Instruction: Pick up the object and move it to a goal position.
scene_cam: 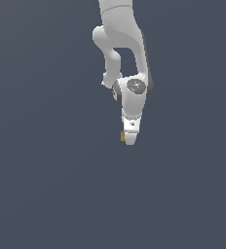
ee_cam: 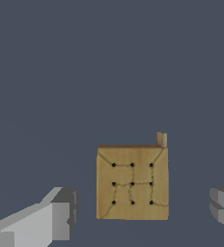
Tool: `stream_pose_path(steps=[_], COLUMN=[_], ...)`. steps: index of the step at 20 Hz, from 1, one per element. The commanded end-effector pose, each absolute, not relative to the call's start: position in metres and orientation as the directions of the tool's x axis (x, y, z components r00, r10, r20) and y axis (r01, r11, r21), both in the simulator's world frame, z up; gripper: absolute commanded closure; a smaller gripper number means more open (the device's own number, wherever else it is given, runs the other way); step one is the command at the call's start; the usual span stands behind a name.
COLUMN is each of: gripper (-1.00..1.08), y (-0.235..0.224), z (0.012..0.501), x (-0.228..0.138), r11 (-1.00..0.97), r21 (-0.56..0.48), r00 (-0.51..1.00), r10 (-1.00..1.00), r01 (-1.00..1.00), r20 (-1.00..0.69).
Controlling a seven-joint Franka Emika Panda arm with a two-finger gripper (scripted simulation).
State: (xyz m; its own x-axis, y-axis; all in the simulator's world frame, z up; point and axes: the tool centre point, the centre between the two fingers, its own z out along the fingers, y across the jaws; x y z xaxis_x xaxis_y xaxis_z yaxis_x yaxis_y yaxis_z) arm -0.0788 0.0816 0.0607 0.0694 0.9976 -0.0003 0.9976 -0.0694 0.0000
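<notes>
The object is a golden-brown blocky piece with a grid of dark dots on its face and a small tab at one corner. In the wrist view it lies between the two fingers of my gripper, with a clear gap on each side, so the gripper is open and not touching it. The left finger is nearer to it than the right finger. In the exterior view the gripper points down, and the object shows as a tiny tan speck at the finger's edge on the exterior view's left.
The white arm comes down from the top of the exterior view. Everything around is a plain dark grey-blue surface with no other objects or edges in sight.
</notes>
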Motion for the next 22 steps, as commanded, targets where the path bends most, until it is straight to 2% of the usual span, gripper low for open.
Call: stream_pose_path(steps=[1,17,18,22], gripper=[-0.92,-0.92,1.08,1.08], y=[0.082,0.082,0.082,0.082], z=[0.058,0.011,0.011,0.011], x=[-0.079,-0.08,-0.08,-0.08], r11=[-0.069,-0.064,-0.064,-0.064], r21=[0.0,0.0,0.0,0.0], r00=[0.069,0.064,0.064,0.064], r10=[0.998,0.998,0.998,0.998], r01=[0.998,0.998,0.998,0.998], r20=[0.0,0.0,0.0,0.0])
